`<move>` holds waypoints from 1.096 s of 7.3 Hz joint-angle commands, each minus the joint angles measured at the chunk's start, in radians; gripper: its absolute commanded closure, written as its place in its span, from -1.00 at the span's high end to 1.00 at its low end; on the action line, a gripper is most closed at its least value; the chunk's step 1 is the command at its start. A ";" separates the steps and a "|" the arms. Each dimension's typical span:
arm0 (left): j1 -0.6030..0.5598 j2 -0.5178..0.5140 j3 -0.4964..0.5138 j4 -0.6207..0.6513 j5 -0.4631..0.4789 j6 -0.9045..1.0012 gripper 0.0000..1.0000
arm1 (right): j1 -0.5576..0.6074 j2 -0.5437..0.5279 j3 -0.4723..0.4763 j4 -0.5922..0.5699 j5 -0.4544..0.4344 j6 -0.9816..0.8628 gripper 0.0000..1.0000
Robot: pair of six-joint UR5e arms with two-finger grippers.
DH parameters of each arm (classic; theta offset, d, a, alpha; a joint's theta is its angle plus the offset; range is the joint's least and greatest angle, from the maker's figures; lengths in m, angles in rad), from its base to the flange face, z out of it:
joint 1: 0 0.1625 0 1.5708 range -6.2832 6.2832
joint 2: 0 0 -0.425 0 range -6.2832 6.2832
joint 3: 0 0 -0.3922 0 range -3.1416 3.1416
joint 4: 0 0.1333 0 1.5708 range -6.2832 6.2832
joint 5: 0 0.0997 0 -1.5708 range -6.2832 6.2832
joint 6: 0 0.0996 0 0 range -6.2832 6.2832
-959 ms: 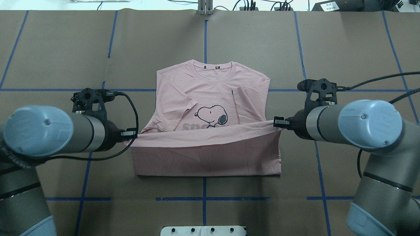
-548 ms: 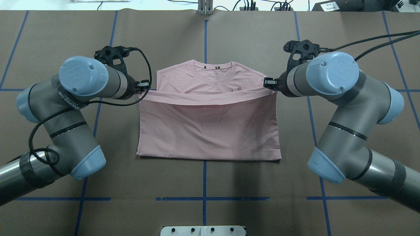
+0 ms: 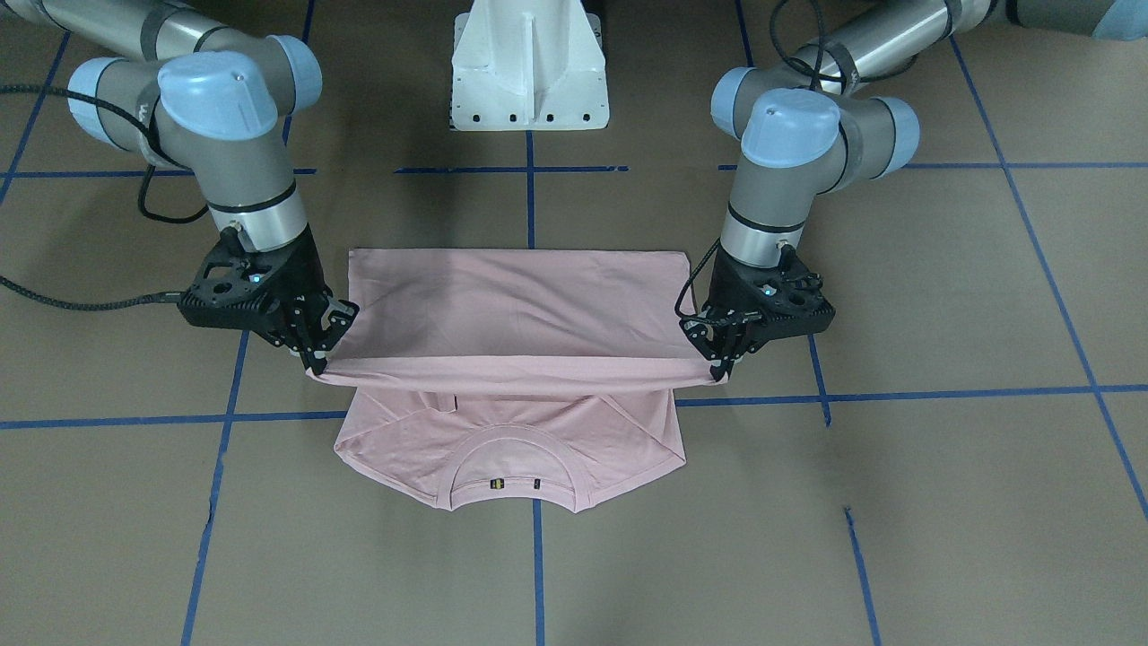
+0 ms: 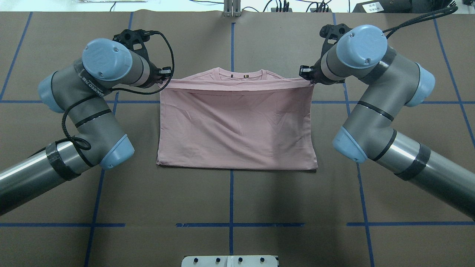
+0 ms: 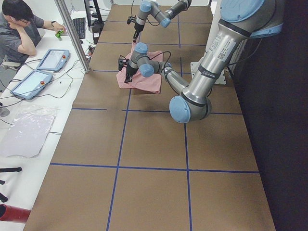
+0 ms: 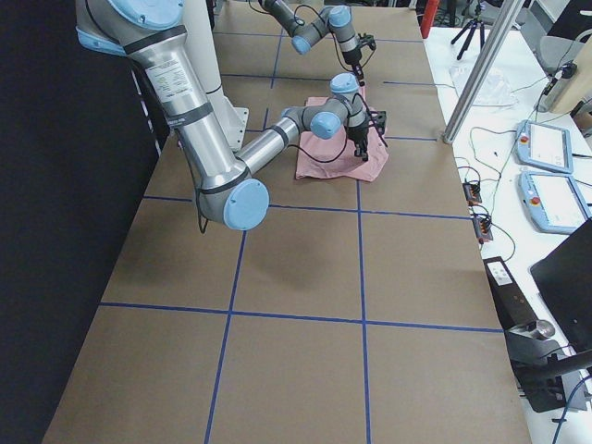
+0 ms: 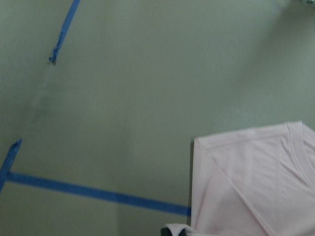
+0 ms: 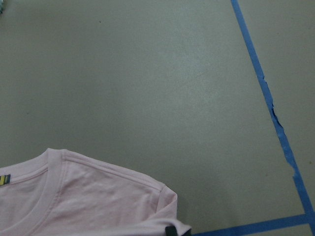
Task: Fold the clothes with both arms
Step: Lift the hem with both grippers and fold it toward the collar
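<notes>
The pale pink T-shirt (image 4: 237, 126) lies on the brown table, its lower half turned over the upper half so the plain back faces up. Only the collar (image 4: 243, 75) and shoulders (image 3: 511, 449) stick out beyond the folded layer. My left gripper (image 4: 166, 78) is shut on the hem corner at that side and holds it just above the shoulder. My right gripper (image 4: 305, 75) is shut on the other hem corner (image 3: 316, 366). The hem stretches taut between them. The left wrist view shows a shoulder corner (image 7: 256, 187), and the right wrist view shows the collar edge (image 8: 88, 201).
The white pedestal base (image 3: 529, 72) stands at the robot's side of the table. Blue tape lines (image 4: 231, 44) cross the brown paper. A seated person (image 5: 19, 29) and tablets (image 5: 53, 58) are at a side bench past the table's far edge.
Both arms have carried the hem away from the robot, from mid-chest to the collar. The folded layer now covers the printed dog and the lettering.
</notes>
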 commanded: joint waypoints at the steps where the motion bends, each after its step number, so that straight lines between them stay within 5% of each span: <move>1: -0.003 -0.015 0.056 -0.011 0.003 0.000 -1.00 | 0.010 0.047 -0.116 0.060 0.007 -0.002 -1.00; 3: -0.003 -0.046 0.147 -0.082 0.004 -0.002 -1.00 | 0.022 0.057 -0.188 0.130 0.007 -0.004 -1.00; 8: -0.002 -0.080 0.158 -0.081 0.001 0.000 -0.90 | 0.026 0.106 -0.222 0.133 0.010 -0.002 -1.00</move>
